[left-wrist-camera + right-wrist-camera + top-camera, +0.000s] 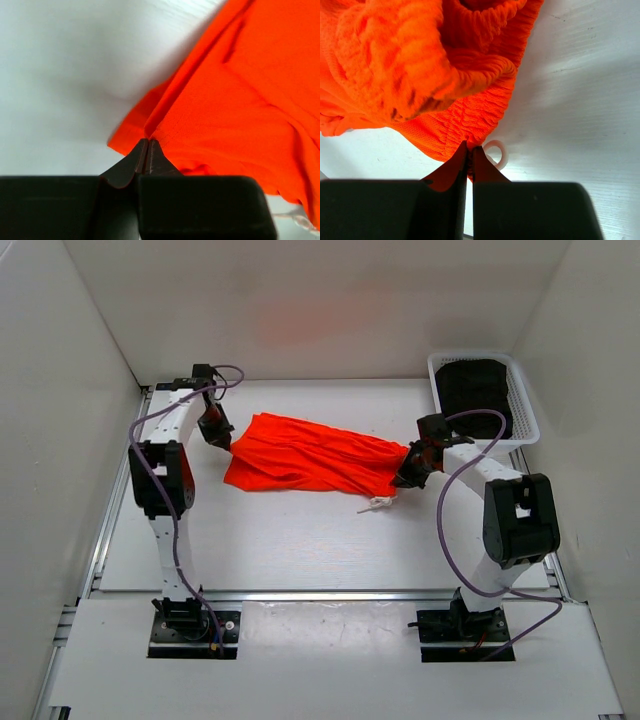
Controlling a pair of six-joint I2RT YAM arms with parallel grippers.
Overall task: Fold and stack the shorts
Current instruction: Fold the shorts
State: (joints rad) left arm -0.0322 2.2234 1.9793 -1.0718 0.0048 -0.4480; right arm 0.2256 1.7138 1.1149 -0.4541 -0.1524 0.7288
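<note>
The orange-red shorts (310,455) lie stretched across the middle of the table, leg hems to the left, gathered waistband to the right. My left gripper (222,440) is shut on the hem edge of the shorts (225,115), fingertips pinched together (148,141). My right gripper (408,475) is shut on the elastic waistband (460,115), its tips (470,147) closed on the ribbed fabric. The white drawstring (377,504) trails on the table below the waistband and shows as a loop (497,152) beside my right fingers.
A white mesh basket (532,410) holding dark folded cloth (478,390) stands at the back right, just behind the right arm. White walls enclose the table on the left, back and right.
</note>
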